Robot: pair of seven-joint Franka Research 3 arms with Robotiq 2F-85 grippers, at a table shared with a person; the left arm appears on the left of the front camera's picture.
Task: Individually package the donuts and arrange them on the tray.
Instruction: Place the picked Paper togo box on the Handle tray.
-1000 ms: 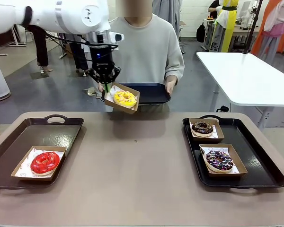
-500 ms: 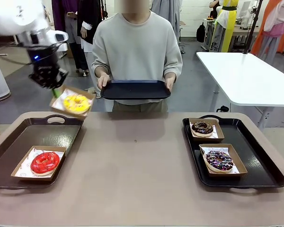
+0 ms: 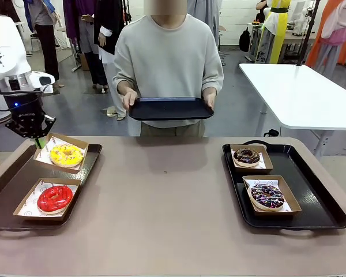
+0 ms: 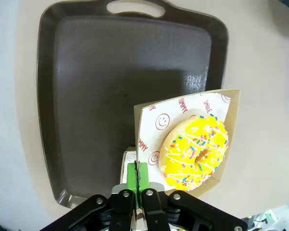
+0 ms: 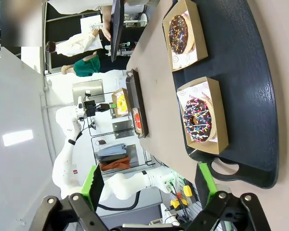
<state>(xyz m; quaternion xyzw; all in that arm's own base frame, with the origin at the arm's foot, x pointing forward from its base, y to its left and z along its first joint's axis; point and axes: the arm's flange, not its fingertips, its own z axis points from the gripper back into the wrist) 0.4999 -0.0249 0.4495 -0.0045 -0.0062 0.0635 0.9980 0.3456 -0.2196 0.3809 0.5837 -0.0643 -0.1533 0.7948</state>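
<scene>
Fingers (image 4: pixel 136 174) pinch the box (image 4: pixel 154 120) under a sprinkled yellow donut (image 4: pixel 196 151).

This is looking like a robotics lab hall set up for trials: grey floor stretching far back, a white table (image 3: pixel 303 95) standing far right, people walking about behind, and a person (image 3: pixel 168 63) waiting across the brown desk (image 3: pixel 173 219) from a white robot arm (image 3: pixel 8 55).

The left arm comes in at the far left, wrist pointing down, its left gripper (image 3: pixel 40 139) closed tight with the green fingers (image 4: pixel 131 175) pressed together. The right gripper (image 5: pixel 147 185) hangs above the right side, its fingers (image 5: pixel 90 185) spread wide apart and empty.
</scene>
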